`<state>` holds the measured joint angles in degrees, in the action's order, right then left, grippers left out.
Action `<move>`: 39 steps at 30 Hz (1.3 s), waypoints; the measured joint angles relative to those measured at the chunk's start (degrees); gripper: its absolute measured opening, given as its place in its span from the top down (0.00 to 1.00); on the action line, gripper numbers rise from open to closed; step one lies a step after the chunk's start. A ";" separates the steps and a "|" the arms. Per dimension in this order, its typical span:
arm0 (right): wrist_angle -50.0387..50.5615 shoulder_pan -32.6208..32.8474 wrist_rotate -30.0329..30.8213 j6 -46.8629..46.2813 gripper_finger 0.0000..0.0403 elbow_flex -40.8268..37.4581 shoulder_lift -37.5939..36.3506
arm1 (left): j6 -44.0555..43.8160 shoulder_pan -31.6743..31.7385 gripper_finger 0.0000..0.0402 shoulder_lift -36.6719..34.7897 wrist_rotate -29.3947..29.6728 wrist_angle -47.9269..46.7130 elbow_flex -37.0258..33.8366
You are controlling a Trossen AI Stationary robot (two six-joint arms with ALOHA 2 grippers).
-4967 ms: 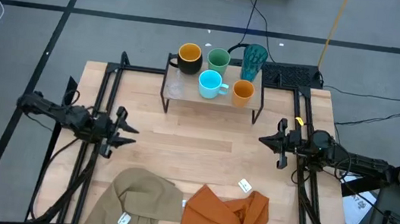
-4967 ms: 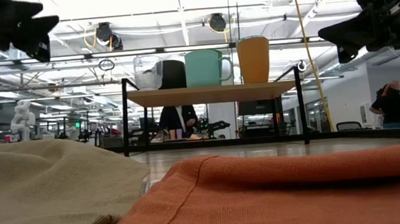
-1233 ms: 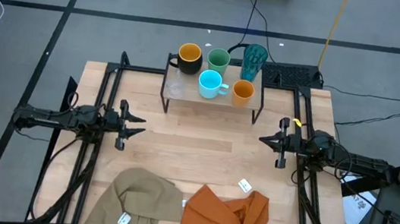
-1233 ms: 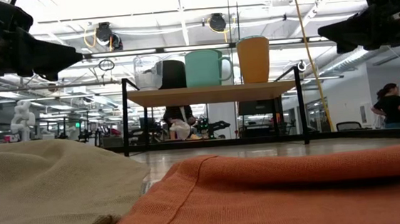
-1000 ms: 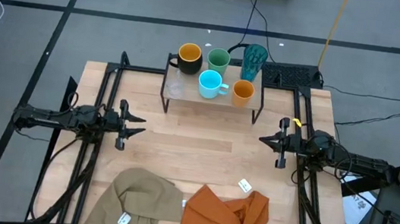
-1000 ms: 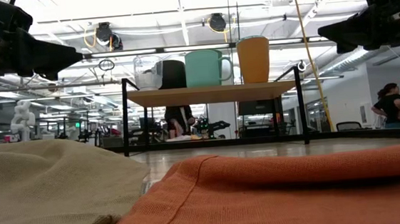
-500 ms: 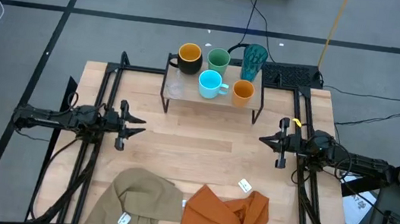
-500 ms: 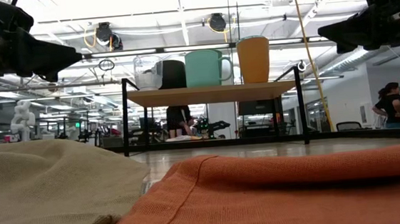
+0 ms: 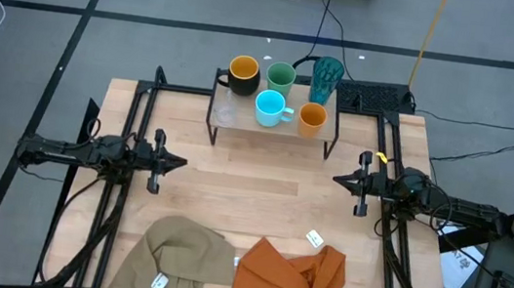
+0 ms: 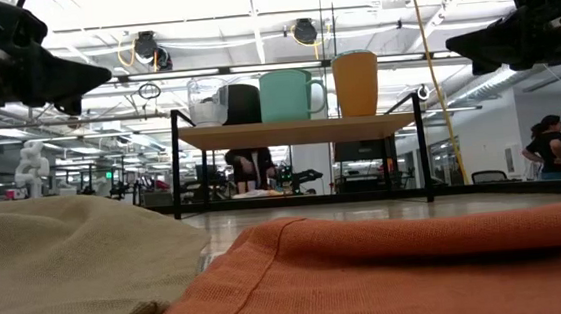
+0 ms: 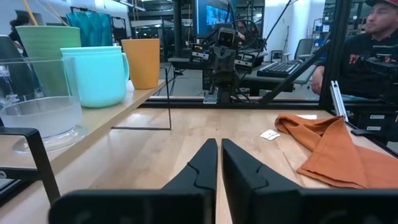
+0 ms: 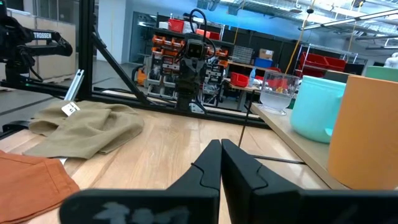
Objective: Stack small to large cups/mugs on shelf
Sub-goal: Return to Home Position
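Tan cloth [image 9: 187, 253] beside orange cloth [image 9: 290, 274]; small white tag [image 9: 314, 238] near orange cloth

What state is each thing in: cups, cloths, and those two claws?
Teal tumbler: upright, shelf back row.
Green cup: upright, back row.
Black mug: upright, back row.
Light blue mug: upright, front row.
Orange cup: upright, front row.
Clear cup: upright, front row.
Tan cloth: crumpled on table.
Orange cloth: crumpled on table.
Left gripper: shut, empty.
Right gripper: shut, empty.
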<state>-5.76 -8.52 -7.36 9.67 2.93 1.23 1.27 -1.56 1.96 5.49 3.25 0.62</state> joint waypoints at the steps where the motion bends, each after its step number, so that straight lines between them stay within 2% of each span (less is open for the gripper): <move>1: 0.00 -0.01 -0.01 0.00 1.00 -0.01 0.00 | -0.02 0.00 0.94 0.00 0.03 -0.08 0.00; 39: 1.22 0.00 -1.49 -1.96 1.00 0.00 0.04 | -0.04 0.00 0.92 0.00 0.11 -0.07 0.00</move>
<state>-4.54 -8.51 -8.85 7.71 2.93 1.28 1.23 -1.56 1.96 5.60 3.18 0.62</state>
